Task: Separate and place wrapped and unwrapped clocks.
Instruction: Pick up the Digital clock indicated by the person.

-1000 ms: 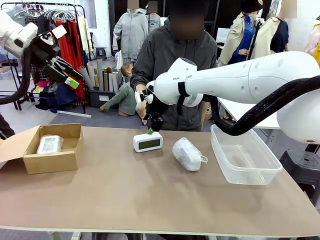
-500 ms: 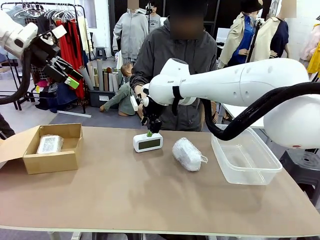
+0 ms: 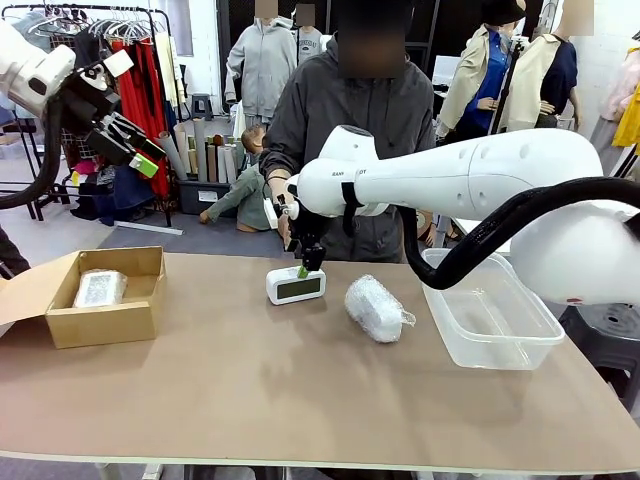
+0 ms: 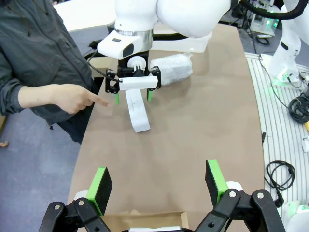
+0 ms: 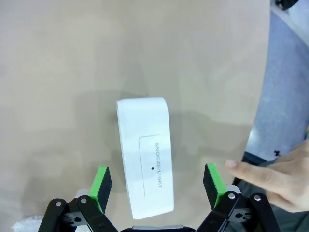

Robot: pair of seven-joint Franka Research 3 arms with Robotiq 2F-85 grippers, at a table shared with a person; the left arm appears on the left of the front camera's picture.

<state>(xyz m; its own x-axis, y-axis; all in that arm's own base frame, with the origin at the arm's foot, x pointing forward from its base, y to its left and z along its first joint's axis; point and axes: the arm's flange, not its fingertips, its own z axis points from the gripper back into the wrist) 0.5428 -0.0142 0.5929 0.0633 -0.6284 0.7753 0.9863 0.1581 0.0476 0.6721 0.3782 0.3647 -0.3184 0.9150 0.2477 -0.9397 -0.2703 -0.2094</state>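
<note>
1. Reference item: the bare white digital clock point(image 3: 296, 286) stands upright on the brown tabletop point(image 3: 300, 410), dark screen facing the robot. All positions below are given from this clock.

2. Right jaws: spread wide and pointing down directly above the clock. In the right wrist view the green pads point(image 5: 102, 182) stand on either side of the clock point(image 5: 145, 159), with a gap to the white housing on each side; the top face reads "SNOOZE/LIGHT". In the front view one pad tip is level with the clock's top edge; contact cannot be determined. Nothing is pinched.

3. Left jaws: spread wide and holding nothing. They are raised well to the left of the clock. In the left wrist view its pads point(image 4: 101, 186) frame the tabletop, with the clock point(image 4: 139, 113) farther ahead.

4. Wrapped clocks:
- One bubble-wrapped lump point(image 3: 375, 307) lies on the tabletop just to the right of the clock, not touching it.
- A second bubble-wrapped lump point(image 3: 100, 288) lies inside the open cardboard box point(image 3: 100, 327), well to the left of the clock.

5. Clear plastic tub point(image 3: 505, 352): on the tabletop to the right of the clock, beyond the first lump. It holds nothing.

6. Person: stands at the far side, behind the clock. One hand point(image 4: 72, 99) points a finger toward the clock, its fingertip near the clock and not touching it.
</note>
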